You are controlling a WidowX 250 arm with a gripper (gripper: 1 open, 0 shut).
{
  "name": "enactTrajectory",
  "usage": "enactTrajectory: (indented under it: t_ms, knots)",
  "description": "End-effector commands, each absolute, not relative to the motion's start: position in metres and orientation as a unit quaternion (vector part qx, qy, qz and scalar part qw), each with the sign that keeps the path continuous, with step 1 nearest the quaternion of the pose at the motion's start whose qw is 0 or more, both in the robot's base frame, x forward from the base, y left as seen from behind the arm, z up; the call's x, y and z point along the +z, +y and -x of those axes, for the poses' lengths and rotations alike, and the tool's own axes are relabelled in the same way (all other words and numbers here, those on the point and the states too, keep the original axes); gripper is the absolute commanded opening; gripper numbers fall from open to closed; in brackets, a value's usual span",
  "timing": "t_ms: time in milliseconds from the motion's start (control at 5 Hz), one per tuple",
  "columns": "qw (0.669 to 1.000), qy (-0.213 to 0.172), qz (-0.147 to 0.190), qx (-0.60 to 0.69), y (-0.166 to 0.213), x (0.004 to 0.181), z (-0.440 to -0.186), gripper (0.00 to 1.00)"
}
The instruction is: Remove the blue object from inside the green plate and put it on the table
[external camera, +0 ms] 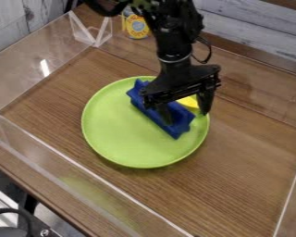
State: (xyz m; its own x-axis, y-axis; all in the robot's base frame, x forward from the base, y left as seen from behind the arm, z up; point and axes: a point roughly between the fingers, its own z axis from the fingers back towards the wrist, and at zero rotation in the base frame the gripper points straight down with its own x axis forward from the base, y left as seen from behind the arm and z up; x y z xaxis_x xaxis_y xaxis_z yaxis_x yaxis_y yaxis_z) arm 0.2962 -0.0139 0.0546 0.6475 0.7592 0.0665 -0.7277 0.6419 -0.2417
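The blue object [158, 113], a royal-blue ridged block, lies inside the green plate [119, 139] toward its right side. A yellow piece [185, 105] sits against the block's right end. My gripper [181, 104] hangs straight down over the block, open, with its black fingers [152, 101] spread, one over the block and one beyond it to the right. Whether the fingertips touch the block cannot be told. The brown wooden table [225, 185] carries the plate.
Clear acrylic walls [21, 60] border the tabletop on the left, front and right. A small clear stand [92, 32] and a yellow-and-blue object [136, 25] sit at the back behind the arm.
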Motion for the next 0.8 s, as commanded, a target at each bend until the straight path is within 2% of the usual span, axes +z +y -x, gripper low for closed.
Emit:
enactTrajectory:
  t_ms: [0,400,600]
  knots:
    - [0.902,-0.094,0.098,0.411,-0.014,0.053,-0.304,1.00]
    - [0.900,-0.096,0.094,0.415,-0.015,0.042,-0.308,1.00]
    - [0.899,-0.096,0.093,0.417,-0.015,0.038,-0.310,0.00]
